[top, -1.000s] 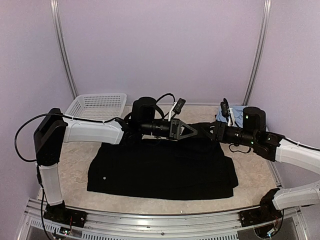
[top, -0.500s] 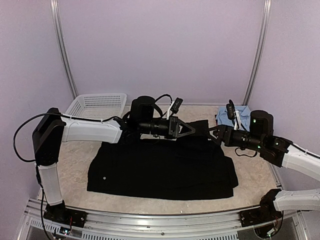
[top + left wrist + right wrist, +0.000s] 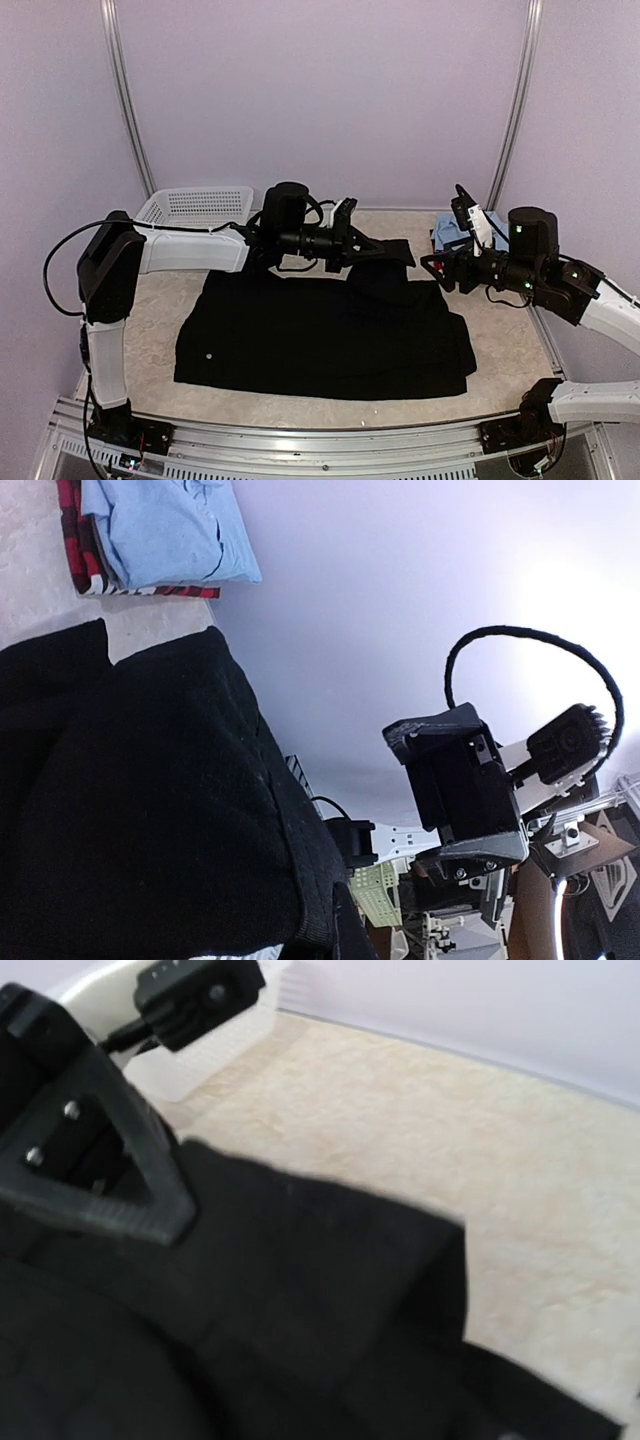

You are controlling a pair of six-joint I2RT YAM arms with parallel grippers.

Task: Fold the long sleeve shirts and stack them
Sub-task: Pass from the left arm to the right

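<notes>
Table (image 3: 520, 350) in mottled beige, underneath everything. Spread flat across its middle, black shirt (image 3: 320, 340), with the 12 o'clock edge raised in a flap. At 10 o'clock, white mesh basket (image 3: 195, 205), near rim crossed by the left arm. At 2 o'clock, folded light blue shirt (image 3: 165, 530), stacked on the folded red-and-black shirt (image 3: 75, 540). Over the black shirt's far edge, left gripper (image 3: 372, 249), clamped tight on the raised flap. At 3 o'clock, just beside that flap, right gripper (image 3: 432, 268); jaw part open and contact impossible to tell.
</notes>
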